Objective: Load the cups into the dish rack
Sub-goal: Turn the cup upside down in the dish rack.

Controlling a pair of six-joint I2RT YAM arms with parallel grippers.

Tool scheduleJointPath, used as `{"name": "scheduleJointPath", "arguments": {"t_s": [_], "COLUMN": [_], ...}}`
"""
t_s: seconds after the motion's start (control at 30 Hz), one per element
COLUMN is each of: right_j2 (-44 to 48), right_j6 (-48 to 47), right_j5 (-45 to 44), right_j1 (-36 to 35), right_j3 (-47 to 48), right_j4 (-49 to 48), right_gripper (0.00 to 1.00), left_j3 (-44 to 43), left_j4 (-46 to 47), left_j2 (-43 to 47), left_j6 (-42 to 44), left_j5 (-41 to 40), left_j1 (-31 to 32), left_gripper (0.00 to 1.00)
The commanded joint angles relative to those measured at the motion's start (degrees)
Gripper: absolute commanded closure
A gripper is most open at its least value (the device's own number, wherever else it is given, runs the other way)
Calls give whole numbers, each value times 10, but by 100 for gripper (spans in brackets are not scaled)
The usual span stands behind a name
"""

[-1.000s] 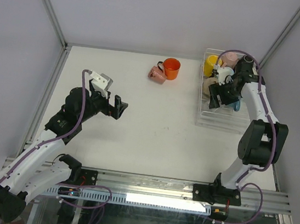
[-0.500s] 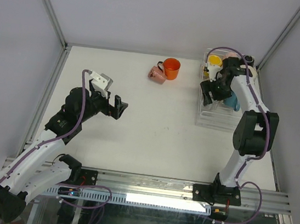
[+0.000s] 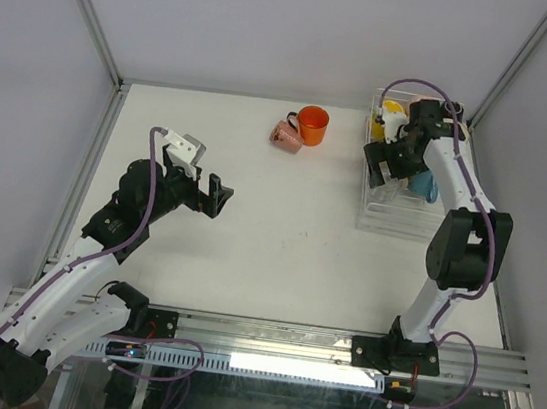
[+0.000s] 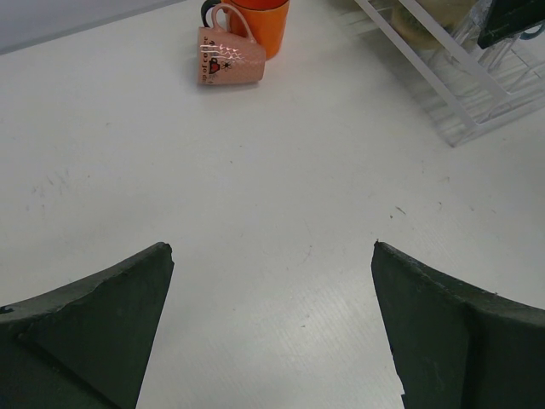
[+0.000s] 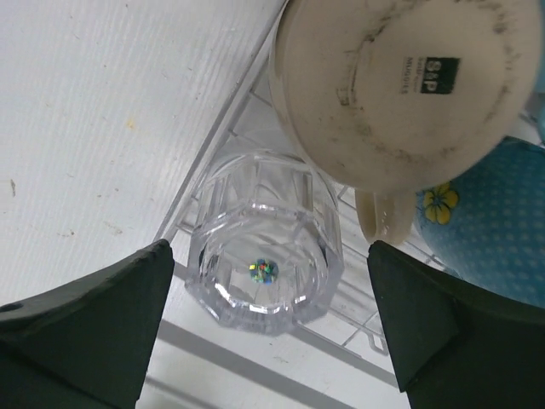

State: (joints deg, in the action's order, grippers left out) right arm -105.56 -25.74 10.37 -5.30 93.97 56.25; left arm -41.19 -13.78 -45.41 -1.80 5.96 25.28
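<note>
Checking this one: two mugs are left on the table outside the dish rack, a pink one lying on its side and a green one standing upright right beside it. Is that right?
Not quite. The upright mug beside the pink mug is orange, not green, as the top external and left wrist views both show. The rest holds: both are on the table, outside the dish rack.

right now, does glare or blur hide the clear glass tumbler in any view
Right wrist view: clear glass tumbler is sharp, with only glints and a rainbow speck at its base. Top external view: even light, yet it cannot be picked out in the clear dish rack.
</note>
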Motion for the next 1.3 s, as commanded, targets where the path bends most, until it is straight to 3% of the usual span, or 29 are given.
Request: {"name": "scheduleJointPath", "arguments": {"t_s": [0.0, 0.2, 0.37, 0.53, 0.63, 0.8, 0.93, 1.27], "right_j2": [93, 179, 283, 398, 456, 531, 553, 570], "right_j6": [16, 42, 66, 113, 154, 243, 269, 265], "right_j5": [6, 57, 157, 282, 361, 470, 518, 502], "right_j1": [-3, -4, -2, 11, 34, 100, 122, 122], "right_j3": [24, -21, -110, -233, -310, -413, -442, -468], "right_j4": [-34, -69, -131, -248, -325, -453, -486, -491], "right_gripper": [0, 0, 0, 1, 0, 1, 1, 1], "left_j3": [-5, -6, -7, -8, 11, 31, -8, -236], "left_j4": [16, 16, 24, 82, 179, 389, 499, 458], "left_j2": [2, 3, -2, -34, -66, -188, -334, -608], "left_j6": [14, 15, -13, -108, -199, -332, -403, -346], "left_j5": [-3, 4, 1, 74, 109, 134, 182, 178], "left_j1": [-2, -2, -5, -8, -7, -13, -37, -92], "left_gripper": [1, 1, 1, 1, 1, 1, 1, 3]}}
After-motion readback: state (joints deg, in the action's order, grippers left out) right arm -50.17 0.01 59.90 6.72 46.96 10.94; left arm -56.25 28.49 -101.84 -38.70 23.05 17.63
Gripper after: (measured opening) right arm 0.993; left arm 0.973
